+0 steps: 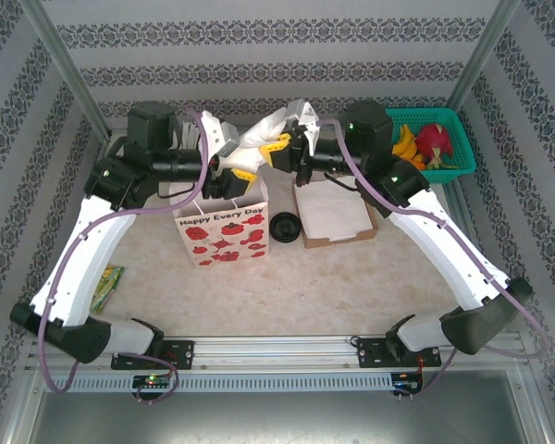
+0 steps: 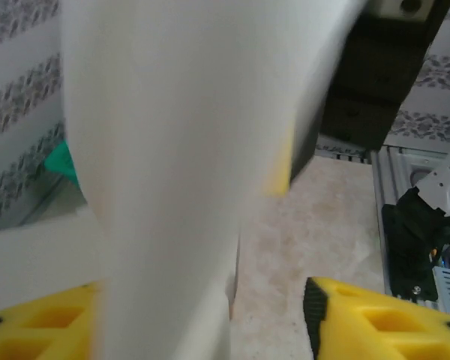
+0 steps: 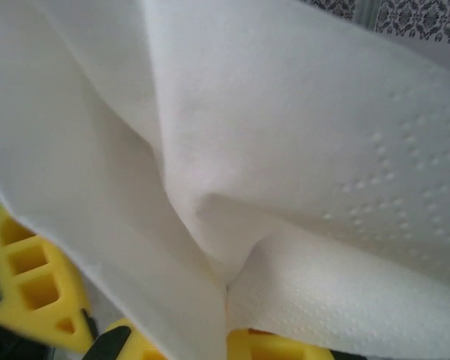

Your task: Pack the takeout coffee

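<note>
My right claw is clenched on the white napkin, near the gift bag's top edge. My left claw stands released, fingers apart beside it. Bare table lies open nearer my bases; where the takeout coffee stands I cannot tell.

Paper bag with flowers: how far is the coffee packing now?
Done: the bag stands upright; whether the cup is inside cannot be told. In hand: the right gripper, jaws shut, holds a white napkin above it. Left, probably: release the napkin into the bag.
</note>
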Robot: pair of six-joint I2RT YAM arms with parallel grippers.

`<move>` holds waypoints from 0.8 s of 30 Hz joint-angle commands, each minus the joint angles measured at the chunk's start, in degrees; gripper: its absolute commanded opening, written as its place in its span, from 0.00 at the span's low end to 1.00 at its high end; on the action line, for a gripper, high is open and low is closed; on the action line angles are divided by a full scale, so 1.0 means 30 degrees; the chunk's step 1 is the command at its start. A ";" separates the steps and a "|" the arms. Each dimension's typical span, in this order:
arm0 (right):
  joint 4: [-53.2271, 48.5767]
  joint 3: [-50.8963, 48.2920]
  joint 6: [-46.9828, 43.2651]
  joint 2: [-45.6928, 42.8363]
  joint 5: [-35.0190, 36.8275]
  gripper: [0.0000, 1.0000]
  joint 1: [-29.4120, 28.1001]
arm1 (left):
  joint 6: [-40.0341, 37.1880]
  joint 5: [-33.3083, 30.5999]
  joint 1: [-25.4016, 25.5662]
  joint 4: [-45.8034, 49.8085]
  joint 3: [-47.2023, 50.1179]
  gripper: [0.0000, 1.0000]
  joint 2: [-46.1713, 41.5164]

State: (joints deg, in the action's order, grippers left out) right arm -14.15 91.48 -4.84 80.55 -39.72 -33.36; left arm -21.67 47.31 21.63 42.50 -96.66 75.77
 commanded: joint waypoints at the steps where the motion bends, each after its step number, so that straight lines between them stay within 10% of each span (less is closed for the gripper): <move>1: -0.0341 0.1103 0.0326 0.0812 0.3065 0.00 -0.0690 | 0.3507 -0.5181 -0.0273 -0.3034 0.2004 0.82 -0.2791; 4: -0.0451 0.1497 0.0663 0.1586 0.4458 0.00 -0.1117 | 0.6213 -0.9881 -0.0372 -0.4201 0.3519 0.99 -0.4596; 12: -0.1542 0.2522 0.0051 0.2828 0.6731 0.00 -0.2093 | 1.3279 -2.1654 -0.0877 -0.0729 0.4366 1.00 -0.6292; 16: -0.0816 0.1692 0.0547 0.2337 1.1223 0.00 -0.2552 | 1.5302 -2.2683 -0.1878 0.0658 0.5066 1.00 -0.6876; 24: -0.1038 0.0876 0.1011 0.0843 1.1932 0.00 -0.1828 | 1.7081 -2.0585 -0.3284 0.2330 0.6034 1.00 -0.5991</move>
State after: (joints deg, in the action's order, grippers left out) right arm -17.37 95.24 -2.20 85.89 -8.25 -39.09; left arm 24.82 -15.31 12.97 45.67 -79.61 56.99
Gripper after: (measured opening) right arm 0.068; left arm 0.994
